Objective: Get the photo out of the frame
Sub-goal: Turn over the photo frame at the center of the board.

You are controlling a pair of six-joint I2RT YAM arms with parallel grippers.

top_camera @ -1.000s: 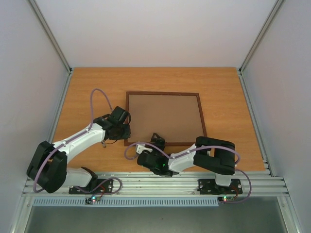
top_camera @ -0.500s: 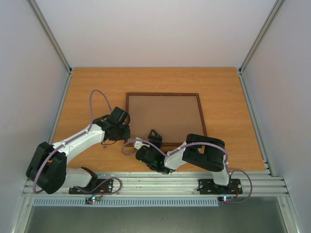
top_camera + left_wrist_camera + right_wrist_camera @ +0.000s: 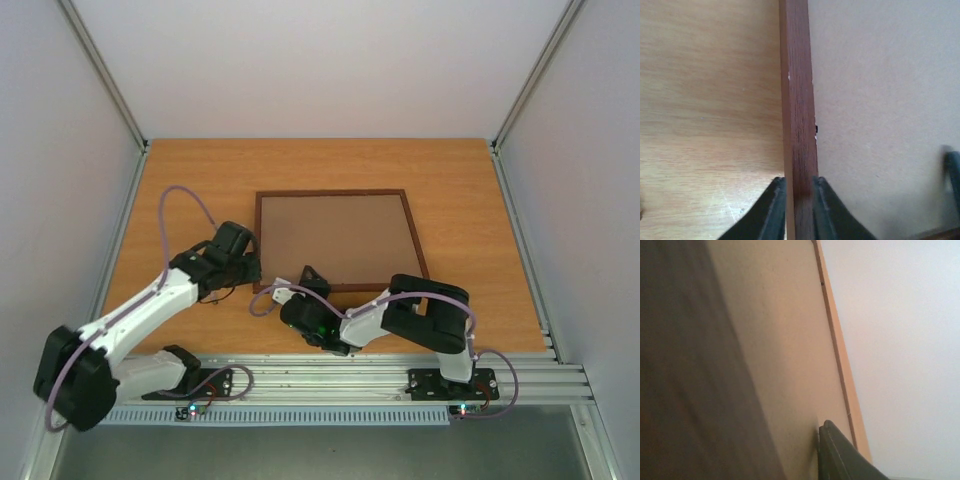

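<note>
The frame [image 3: 335, 235] has its plain brown back up and its near side lifted off the wooden table; the photo is hidden under it. My left gripper [image 3: 252, 272] is at the frame's left rail near the near-left corner. In the left wrist view both fingers [image 3: 776, 200] press the reddish-brown rail [image 3: 800, 100] from either side, so it is shut on it. My right gripper [image 3: 308, 278] sits at the frame's near rail. In the right wrist view one finger [image 3: 840, 455] lies against the brown back [image 3: 780, 340]. The other finger is hidden behind the blurred dark rail [image 3: 685, 390].
The wooden table [image 3: 180, 180] is walled by white panels on three sides, with metal posts at the back corners. An aluminium rail [image 3: 330, 378] with both arm bases runs along the near edge. A purple cable [image 3: 180, 200] loops above the left arm.
The left arm has risen with the rail in its grip, and the frame shifted a little left. The right gripper's jaws have narrowed at the near rail.
</note>
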